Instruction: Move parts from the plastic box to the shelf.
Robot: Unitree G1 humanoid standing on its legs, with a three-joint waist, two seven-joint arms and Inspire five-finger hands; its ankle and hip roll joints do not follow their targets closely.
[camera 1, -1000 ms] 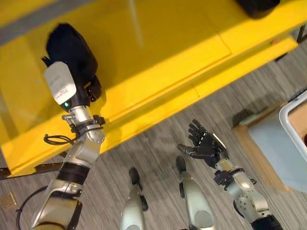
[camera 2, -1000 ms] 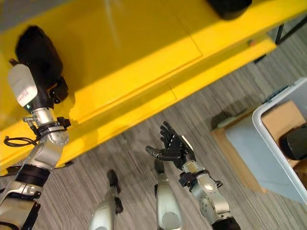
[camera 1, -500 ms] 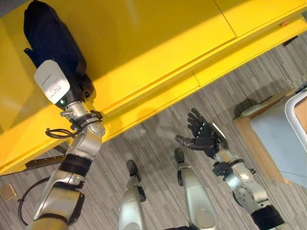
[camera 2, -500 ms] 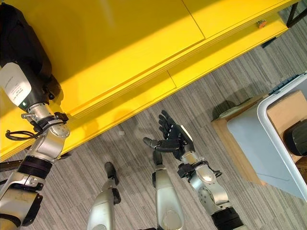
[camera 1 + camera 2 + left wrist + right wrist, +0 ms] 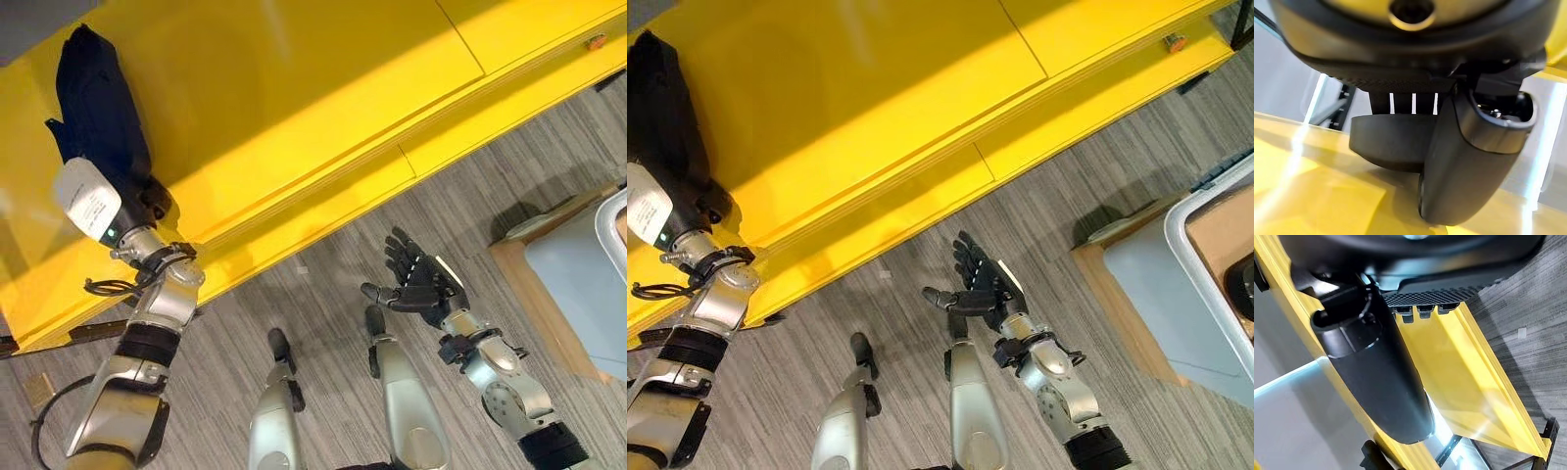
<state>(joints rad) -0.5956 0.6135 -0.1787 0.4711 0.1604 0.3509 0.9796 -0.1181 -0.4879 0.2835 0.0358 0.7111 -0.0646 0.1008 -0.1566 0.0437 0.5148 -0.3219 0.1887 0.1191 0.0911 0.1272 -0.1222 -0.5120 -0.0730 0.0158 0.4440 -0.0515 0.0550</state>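
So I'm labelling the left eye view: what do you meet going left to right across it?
Black part under the left robot hand on the yellow shelf → right robot hand, open over the floor → plastic box.

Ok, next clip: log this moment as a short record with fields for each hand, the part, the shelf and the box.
left hand: over the yellow shelf, at the black part; grip hidden, state cannot be told
right hand: open, palm up, holding nothing, above the grey floor
black part: resting on the shelf top, near its left end
yellow shelf: runs across the upper part of the head views
plastic box: at the robot's right, on a wooden stand; a dark item inside at the frame edge
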